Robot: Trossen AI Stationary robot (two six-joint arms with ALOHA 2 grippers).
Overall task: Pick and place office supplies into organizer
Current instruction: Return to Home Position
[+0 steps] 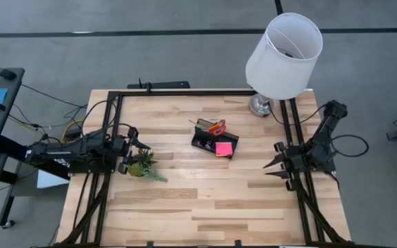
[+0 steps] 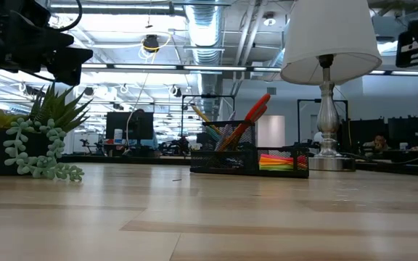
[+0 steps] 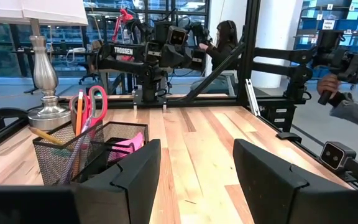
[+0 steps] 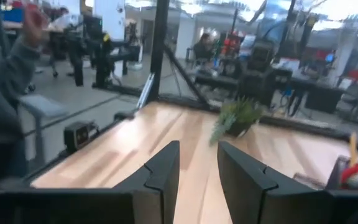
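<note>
Left end effector and right end effector, both parted, flank the black mesh organizer (red scissors upright).

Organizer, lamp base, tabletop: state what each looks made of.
Organizer: black wire mesh, probably painted metal; its contents show through the fine grid.
Lamp base: polished silvery metal by the look, with bright reflections; could be plated.
Tabletop: pale wood strips joined side by side, grain visible, low sheen.
</note>
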